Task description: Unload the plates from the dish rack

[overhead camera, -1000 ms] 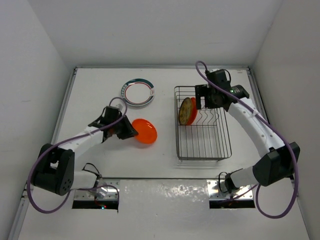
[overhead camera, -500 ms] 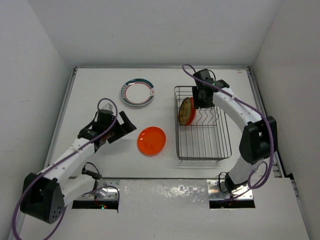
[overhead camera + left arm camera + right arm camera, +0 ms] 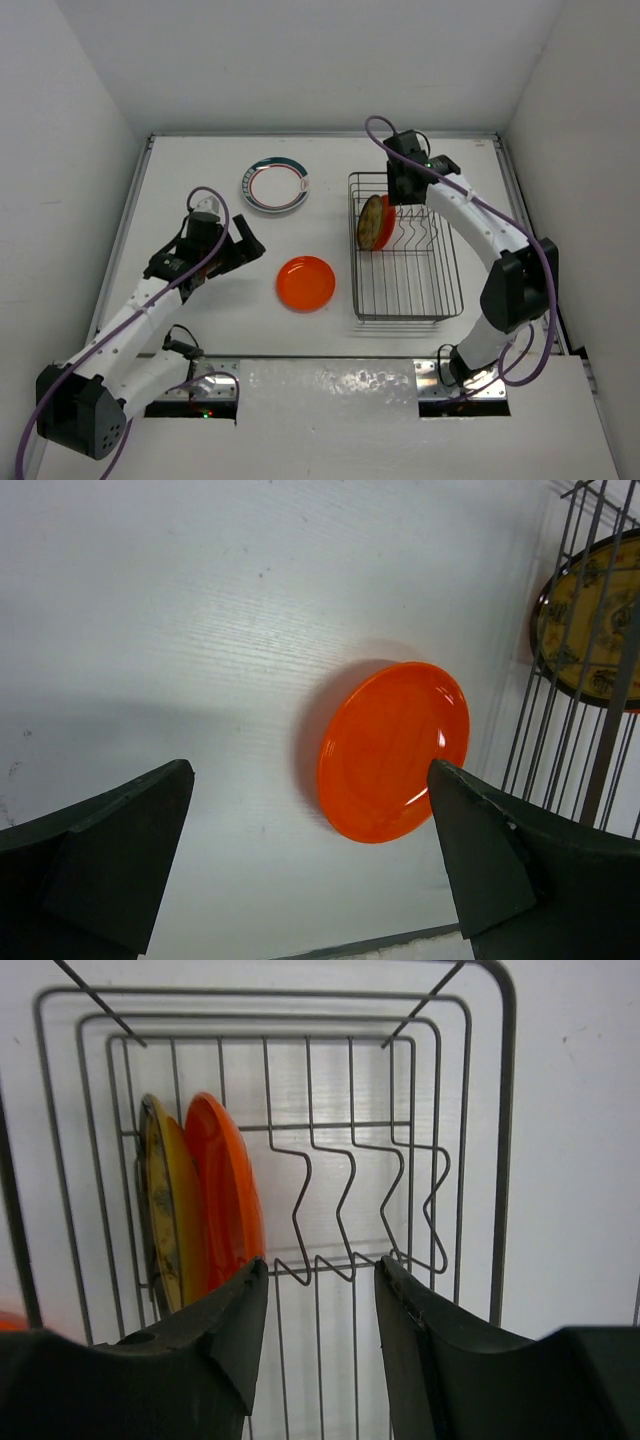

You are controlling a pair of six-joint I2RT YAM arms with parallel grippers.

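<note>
Left wrist: orange plate (image 3: 393, 750) beyond gripper (image 3: 308, 772)

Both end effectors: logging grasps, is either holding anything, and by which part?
Nothing is held. The right end effector hangs open and empty above the silver wire dish rack; the left end effector is open, apart from the flat-lying orange-red round plate.
</note>
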